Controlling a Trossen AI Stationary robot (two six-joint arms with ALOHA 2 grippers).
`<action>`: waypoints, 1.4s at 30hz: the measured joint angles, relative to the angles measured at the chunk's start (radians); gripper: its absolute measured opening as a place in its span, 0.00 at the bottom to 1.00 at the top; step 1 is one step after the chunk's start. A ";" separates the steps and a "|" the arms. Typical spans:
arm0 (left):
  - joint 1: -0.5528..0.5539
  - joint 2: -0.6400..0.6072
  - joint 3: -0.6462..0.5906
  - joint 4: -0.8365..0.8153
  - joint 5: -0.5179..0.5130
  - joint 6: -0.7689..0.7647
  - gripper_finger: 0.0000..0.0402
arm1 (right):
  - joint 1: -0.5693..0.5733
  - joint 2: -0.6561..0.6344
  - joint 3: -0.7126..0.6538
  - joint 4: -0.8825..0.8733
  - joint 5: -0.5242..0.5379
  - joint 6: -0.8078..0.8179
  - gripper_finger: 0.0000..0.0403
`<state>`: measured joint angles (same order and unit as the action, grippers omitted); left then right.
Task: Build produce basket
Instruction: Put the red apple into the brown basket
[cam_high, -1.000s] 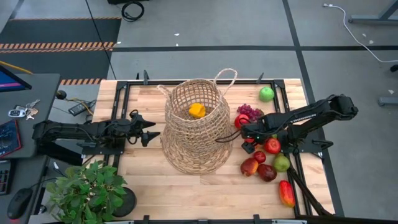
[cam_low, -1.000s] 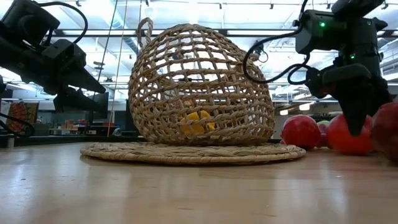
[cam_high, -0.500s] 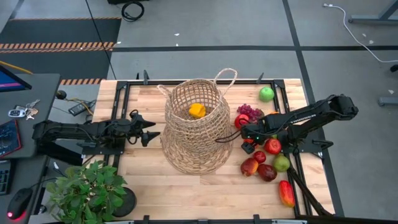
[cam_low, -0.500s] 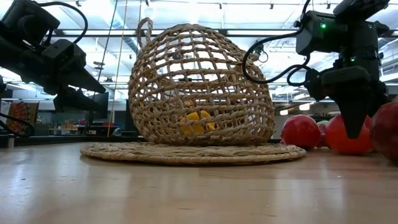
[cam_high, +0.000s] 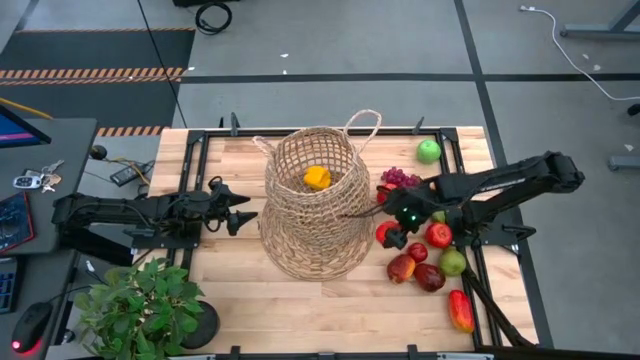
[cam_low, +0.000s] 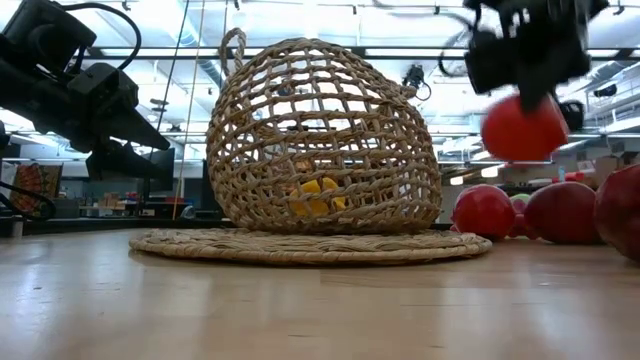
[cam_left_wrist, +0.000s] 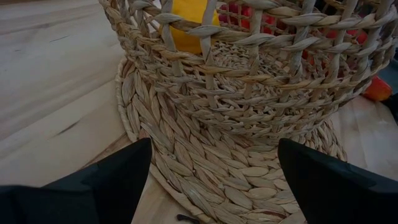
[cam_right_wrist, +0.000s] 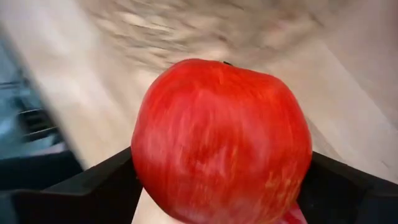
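— Since a second ago, my right gripper (cam_high: 388, 232) has lifted a red apple (cam_high: 386, 231) off the table; it was down among the fruit before. From above, I see it beside the basket (cam_high: 316, 203), on the side where the rest of the produce lies.

— And the left arm?

— Unmoved. My left gripper (cam_high: 243, 214) sits just short of the basket's other side, fingers spread wide, holding nothing. Inside the basket I see one yellow-orange fruit (cam_high: 317, 177). Purple grapes (cam_high: 400, 178) and a green apple (cam_high: 429, 151) lie toward the table's far edge, with a cluster of red apples (cam_high: 418, 262) nearer and a red-orange pepper (cam_high: 460, 310) near the corner.

— Low view?

— The held apple (cam_low: 523, 128) hangs in the air, clear of the table, clamped in the right gripper (cam_low: 524, 95). More red fruit (cam_low: 485, 211) rests on the table beyond the basket (cam_low: 325, 140), which stands on a woven mat (cam_low: 310, 245).

— Wrist cameras?

— Left wrist shows the weave (cam_left_wrist: 249, 81) and the mat (cam_left_wrist: 205, 162) between open fingers (cam_left_wrist: 118, 177). Right wrist is filled by the apple (cam_right_wrist: 221, 140) gripped between my fingers (cam_right_wrist: 81, 190).
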<state>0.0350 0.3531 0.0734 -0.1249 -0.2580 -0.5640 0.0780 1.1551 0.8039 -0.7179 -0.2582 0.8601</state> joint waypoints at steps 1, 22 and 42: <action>0.000 0.000 0.000 0.000 0.000 0.000 0.89 | 0.000 -0.009 0.020 0.019 -0.010 -0.011 0.88; 0.000 0.000 0.000 0.000 0.000 0.000 0.89 | -0.141 -0.075 0.131 0.968 -0.053 0.144 0.88; 0.000 0.000 0.000 0.000 0.000 0.000 0.89 | -0.241 -0.074 0.194 0.940 0.000 0.023 0.88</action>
<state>0.0352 0.3529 0.0734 -0.1249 -0.2581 -0.5640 -0.1627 1.0806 0.9978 0.2226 -0.2587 0.8831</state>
